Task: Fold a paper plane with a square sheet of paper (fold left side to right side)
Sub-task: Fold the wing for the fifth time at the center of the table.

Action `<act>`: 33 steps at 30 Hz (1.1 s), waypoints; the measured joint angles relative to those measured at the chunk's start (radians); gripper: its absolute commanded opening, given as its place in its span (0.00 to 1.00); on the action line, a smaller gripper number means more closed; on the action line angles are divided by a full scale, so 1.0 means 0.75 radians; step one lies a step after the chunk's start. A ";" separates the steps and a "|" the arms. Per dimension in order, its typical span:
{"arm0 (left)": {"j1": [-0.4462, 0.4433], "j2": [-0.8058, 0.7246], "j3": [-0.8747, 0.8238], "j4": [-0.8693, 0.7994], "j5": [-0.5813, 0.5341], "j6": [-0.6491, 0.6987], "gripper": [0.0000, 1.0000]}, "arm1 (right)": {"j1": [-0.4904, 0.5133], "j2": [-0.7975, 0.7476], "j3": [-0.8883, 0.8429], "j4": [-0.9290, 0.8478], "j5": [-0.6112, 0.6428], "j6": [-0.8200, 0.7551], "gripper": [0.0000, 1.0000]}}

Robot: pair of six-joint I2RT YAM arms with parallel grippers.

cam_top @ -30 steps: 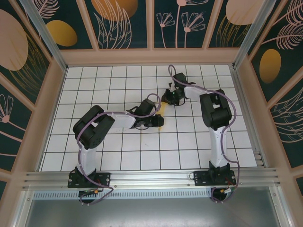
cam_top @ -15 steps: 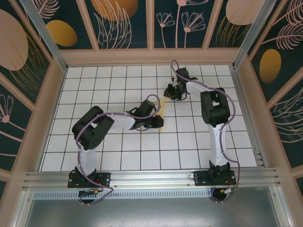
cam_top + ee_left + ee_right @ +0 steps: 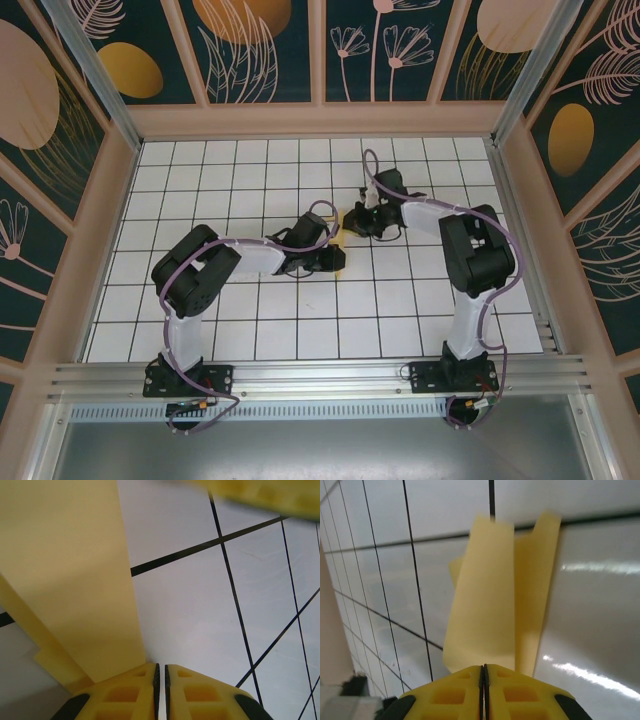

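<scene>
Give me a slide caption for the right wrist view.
Shut right gripper touching the folded yellow paper on the white grid table.

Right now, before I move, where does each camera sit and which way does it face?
Top external: above and behind the arm bases, looking down on the tiled table; both arms show, left pincer and right pincer mid-table.
Left wrist: on the left arm, looking along its shut fingers at yellow paper over tiles.
Right wrist: on the right arm, looking past shut fingers pinching that paper.
Shared: both wrist views show the paper and black grid lines.
</scene>
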 measured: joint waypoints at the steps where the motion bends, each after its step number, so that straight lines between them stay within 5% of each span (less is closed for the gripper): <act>1: 0.000 0.000 0.000 0.000 0.000 -0.001 0.16 | 0.011 0.001 -0.017 0.008 -0.012 0.012 0.13; 18: 0.000 -0.001 -0.003 0.001 -0.001 -0.009 0.15 | 0.060 0.077 -0.084 0.100 -0.063 0.093 0.13; 33: 0.000 -0.001 -0.005 0.002 -0.002 -0.009 0.14 | 0.050 0.193 0.161 -0.018 0.099 0.021 0.13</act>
